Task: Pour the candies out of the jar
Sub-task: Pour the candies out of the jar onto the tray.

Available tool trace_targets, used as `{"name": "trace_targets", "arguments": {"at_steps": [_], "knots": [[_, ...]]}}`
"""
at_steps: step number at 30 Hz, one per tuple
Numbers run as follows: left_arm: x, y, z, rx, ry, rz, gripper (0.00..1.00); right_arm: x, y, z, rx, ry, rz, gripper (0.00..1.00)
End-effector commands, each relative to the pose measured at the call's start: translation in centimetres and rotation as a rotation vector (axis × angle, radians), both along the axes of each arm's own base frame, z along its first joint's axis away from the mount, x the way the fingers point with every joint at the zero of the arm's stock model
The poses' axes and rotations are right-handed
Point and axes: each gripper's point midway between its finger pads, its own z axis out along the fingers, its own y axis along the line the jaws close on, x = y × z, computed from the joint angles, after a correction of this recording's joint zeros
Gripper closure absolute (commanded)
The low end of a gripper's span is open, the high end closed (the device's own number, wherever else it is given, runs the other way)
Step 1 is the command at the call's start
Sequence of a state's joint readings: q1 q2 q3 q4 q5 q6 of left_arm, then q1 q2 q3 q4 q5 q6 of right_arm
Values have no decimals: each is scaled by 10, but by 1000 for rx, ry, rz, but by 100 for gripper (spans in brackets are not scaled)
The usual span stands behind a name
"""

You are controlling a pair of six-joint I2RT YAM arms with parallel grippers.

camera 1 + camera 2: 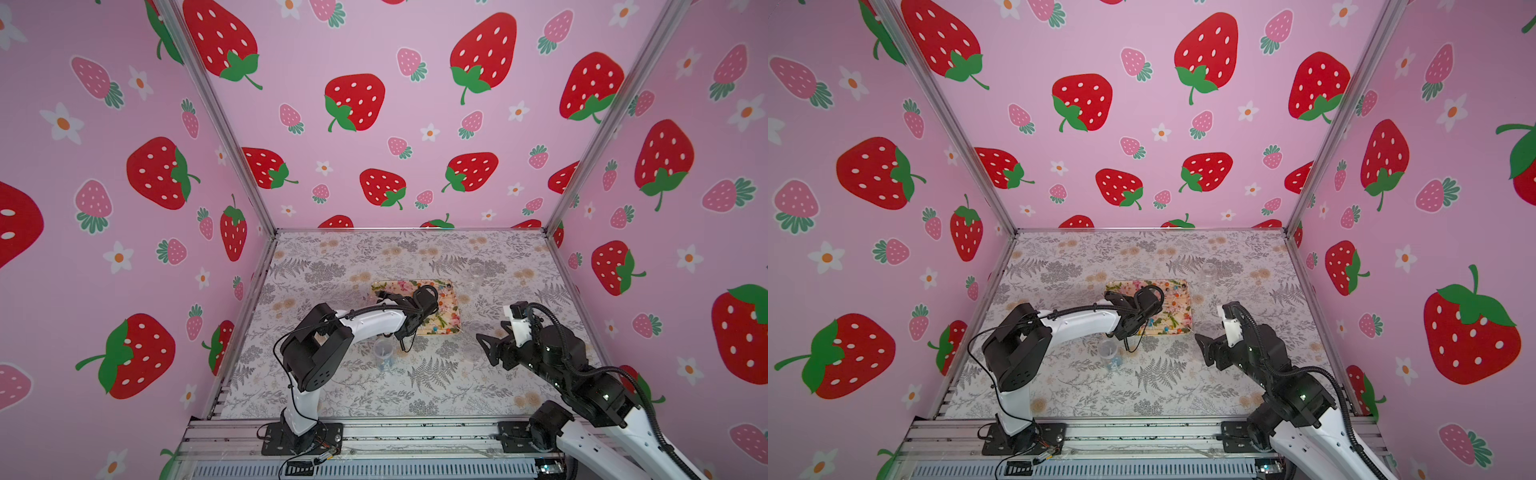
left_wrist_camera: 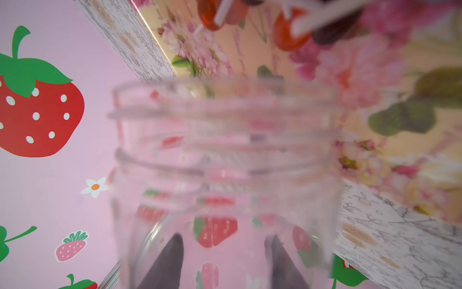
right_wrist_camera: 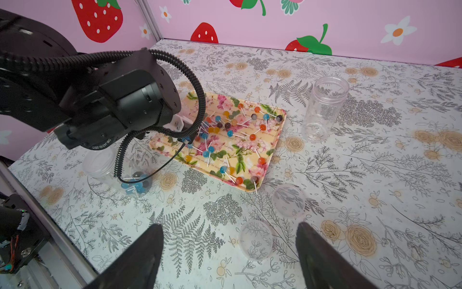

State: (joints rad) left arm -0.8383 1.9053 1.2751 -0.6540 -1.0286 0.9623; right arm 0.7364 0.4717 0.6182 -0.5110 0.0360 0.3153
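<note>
Our left tool [image 2: 225,262] is clamping the clear jar [image 2: 225,150], its mouth pointing at the tray [image 3: 245,145] where the candies [image 3: 227,125] are lying scattered. Our right tool [image 3: 228,225] is hanging open above the desk [image 3: 375,200]. We are risking knocking candies over the rim if the jar swings back low.

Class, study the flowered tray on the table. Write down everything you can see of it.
The tray is a shallow rectangle with rounded corners and a low rim, cream-yellow, printed with pink flowers and green leaves; it looks like plastic. It lies flat on the table. Candies lie scattered across it, one stick poking past its rim. The left arm hangs over one end, hiding part.
</note>
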Motion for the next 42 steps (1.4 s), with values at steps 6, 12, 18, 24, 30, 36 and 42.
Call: {"name": "trace_targets", "arguments": {"at_steps": [6,12,18,24,30,36,42], "knots": [[-2,9,-4,79,24,-30,53,2,2,17,45,-34,0,15],[-1,12,-19,151,33,-45,53,-3,6,17,57,-31,35,15],[-5,7,-44,178,77,-62,53,-8,11,16,71,-17,69,15],[-1,0,-37,143,65,-42,53,-9,7,20,85,-28,53,15],[4,-3,9,63,-22,-2,53,-9,4,23,79,-33,42,15],[-2,4,39,58,-53,-13,53,-6,4,24,59,-25,38,15],[-7,9,25,59,-13,-12,53,-4,6,25,64,-16,33,15]]}}
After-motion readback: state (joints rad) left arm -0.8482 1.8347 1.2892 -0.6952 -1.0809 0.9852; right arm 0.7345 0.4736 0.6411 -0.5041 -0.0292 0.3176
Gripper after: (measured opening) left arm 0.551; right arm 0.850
